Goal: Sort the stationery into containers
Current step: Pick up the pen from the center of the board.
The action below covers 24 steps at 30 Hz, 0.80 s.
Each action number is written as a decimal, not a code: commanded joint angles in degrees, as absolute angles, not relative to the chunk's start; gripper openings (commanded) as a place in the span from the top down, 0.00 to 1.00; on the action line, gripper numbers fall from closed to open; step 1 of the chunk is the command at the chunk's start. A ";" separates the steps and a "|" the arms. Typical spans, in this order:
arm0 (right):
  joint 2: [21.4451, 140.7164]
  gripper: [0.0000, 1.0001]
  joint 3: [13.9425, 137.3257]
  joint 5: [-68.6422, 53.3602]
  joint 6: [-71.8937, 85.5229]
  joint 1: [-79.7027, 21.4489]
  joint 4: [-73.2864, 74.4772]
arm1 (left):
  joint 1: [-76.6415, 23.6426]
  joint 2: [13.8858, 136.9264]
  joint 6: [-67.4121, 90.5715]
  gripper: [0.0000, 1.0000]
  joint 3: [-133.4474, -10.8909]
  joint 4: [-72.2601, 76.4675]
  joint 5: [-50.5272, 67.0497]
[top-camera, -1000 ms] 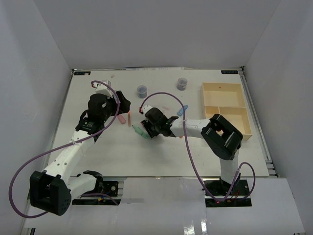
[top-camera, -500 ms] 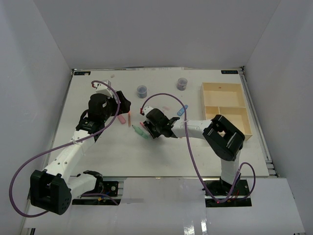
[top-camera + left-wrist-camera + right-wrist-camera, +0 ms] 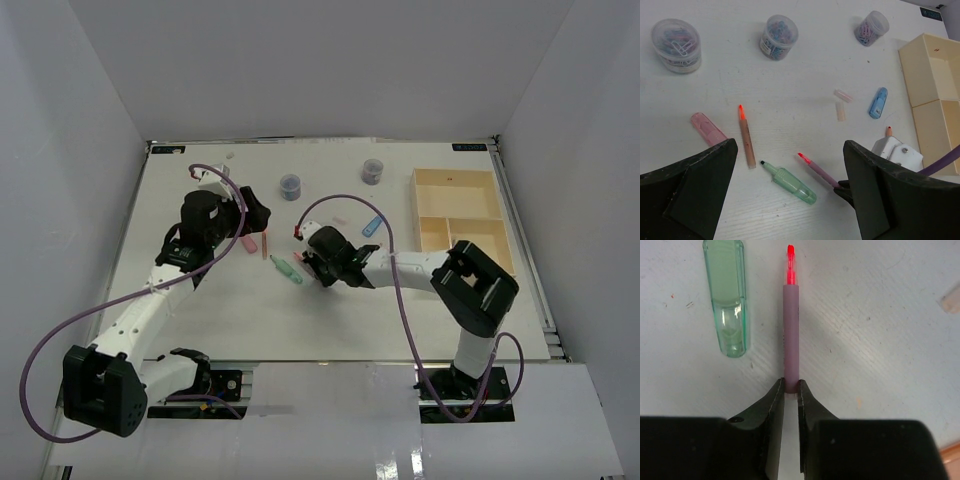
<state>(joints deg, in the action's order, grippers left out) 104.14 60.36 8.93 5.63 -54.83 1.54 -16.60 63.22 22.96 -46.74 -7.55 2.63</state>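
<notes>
My right gripper is shut on the back end of a purple pen with a red tip, low over the table. A green marker lies just left of it. In the top view the right gripper is at the table's middle, next to the green marker. My left gripper is open and empty, hovering to the left of the purple pen and green marker. The beige tray stands at the far right.
Three round pots stand at the back. An orange pen, a pink piece, a blue piece and two small pale pieces lie on the table. The tray is at the right.
My right arm has shifted to the right, its wrist drawing a little away from the green marker. The left arm has barely moved.
</notes>
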 commanded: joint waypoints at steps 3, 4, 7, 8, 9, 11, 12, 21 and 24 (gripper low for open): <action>93.19 0.92 57.14 10.81 8.35 -55.28 -3.77 | -16.35 58.28 23.64 0.02 -49.04 -5.54 7.46; 91.51 0.92 56.43 10.98 9.05 -55.28 -4.74 | -16.35 57.49 24.16 0.02 -49.04 -5.28 9.47; 84.74 0.92 53.01 10.72 10.89 -55.37 -10.27 | -16.35 54.15 26.62 0.02 -47.73 -1.95 13.52; 81.59 0.92 52.13 10.72 11.59 -55.37 -12.02 | -16.35 53.44 27.85 0.02 -47.12 -1.06 14.58; 80.17 0.92 50.64 10.72 12.30 -55.46 -15.17 | -16.35 52.39 28.47 0.02 -46.59 -0.45 15.81; 76.66 0.92 49.40 11.16 14.14 -55.55 -18.18 | -16.35 51.86 29.61 0.02 -45.09 3.93 20.64; 75.77 0.92 48.70 11.25 14.50 -55.72 -20.63 | -16.35 51.77 30.84 0.02 -44.65 5.43 22.39; 70.84 0.92 46.14 13.18 16.43 -56.86 -34.44 | -16.44 53.17 36.91 0.02 -40.34 24.33 37.25; 70.93 0.92 45.79 12.92 16.87 -57.22 -38.31 | -16.79 55.19 38.58 0.02 -41.39 28.12 39.02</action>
<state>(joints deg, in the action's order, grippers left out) 71.99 46.06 11.68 15.51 -56.66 -28.77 -16.62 54.28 35.94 -40.36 20.47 33.74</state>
